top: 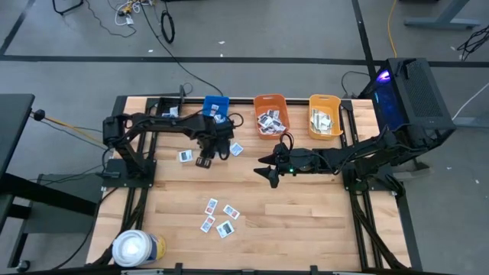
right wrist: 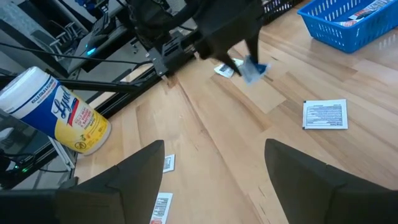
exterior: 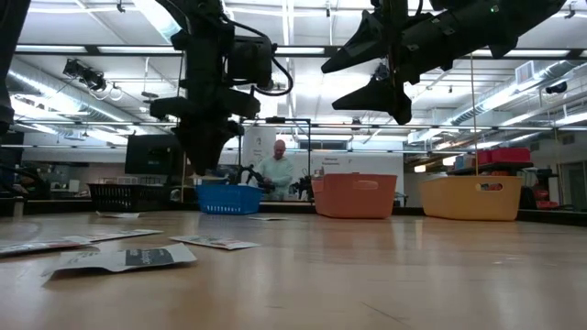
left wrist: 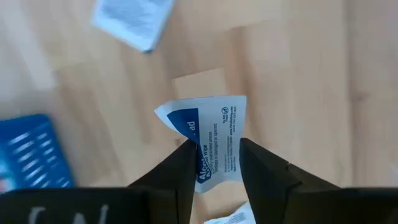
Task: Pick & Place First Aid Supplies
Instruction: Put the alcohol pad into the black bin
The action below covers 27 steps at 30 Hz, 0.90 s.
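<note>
My left gripper [left wrist: 214, 146] points straight down, above the table in front of the blue bin [top: 216, 107], shut on a white packet with blue print [left wrist: 211, 118]. The right wrist view also shows that packet [right wrist: 253, 70] under the left fingers, clear of the wood. Loose packets lie flat on the table close by [top: 186, 156] [top: 236, 149], and several more lie nearer the front [top: 218, 216]. My right gripper [top: 273, 169] hovers open over the middle of the table, touching nothing. My left gripper pinches the packet between its two fingers [left wrist: 180, 168], on the packet's upper part [left wrist: 214, 163]. The fingers come from above, pointing down. The packet is bent between them and hangs below the fingers, lifted clear of the table.
An orange bin [top: 270, 114] and a yellow bin [top: 325, 116], both holding packets, stand right of the blue one along the far edge. A large wipes canister with a white lid and a blue and yellow label stands at the front left corner. A person stands in the room beyond [exterior: 275, 170].
</note>
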Available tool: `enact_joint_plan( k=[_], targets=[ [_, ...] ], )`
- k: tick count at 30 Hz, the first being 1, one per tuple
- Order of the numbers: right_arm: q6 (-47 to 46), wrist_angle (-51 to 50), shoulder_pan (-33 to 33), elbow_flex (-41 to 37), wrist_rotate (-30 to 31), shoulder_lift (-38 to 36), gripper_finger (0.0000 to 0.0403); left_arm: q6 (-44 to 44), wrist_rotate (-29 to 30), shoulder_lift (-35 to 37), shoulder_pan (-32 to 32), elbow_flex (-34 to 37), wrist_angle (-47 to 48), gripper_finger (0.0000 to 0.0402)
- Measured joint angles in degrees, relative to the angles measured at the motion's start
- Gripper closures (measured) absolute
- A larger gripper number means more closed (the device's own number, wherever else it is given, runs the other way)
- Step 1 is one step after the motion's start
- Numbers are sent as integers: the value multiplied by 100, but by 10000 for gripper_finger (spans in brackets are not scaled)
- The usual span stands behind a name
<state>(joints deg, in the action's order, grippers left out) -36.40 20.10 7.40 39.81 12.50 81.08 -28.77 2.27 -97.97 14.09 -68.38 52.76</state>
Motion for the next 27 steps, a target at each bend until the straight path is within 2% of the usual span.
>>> enact_joint_plan(
  k=[4, 12, 23, 27],
  targets=[
    [-2, 2, 0, 0, -1, 0, 124, 149, 205, 4, 205, -191, 320, 276],
    [-2, 2, 0, 0, -8, 0, 124, 516, 220, 13, 821, -573, 1157, 276],
    [34, -2, 0, 0, -161, 2, 124, 894, 224, 234, 2191, -588, 1610, 276],
    [111, -8, 0, 0, -161, 2, 124, 1210, 502, 436, 2732, -590, 1599, 276]
  ],
)
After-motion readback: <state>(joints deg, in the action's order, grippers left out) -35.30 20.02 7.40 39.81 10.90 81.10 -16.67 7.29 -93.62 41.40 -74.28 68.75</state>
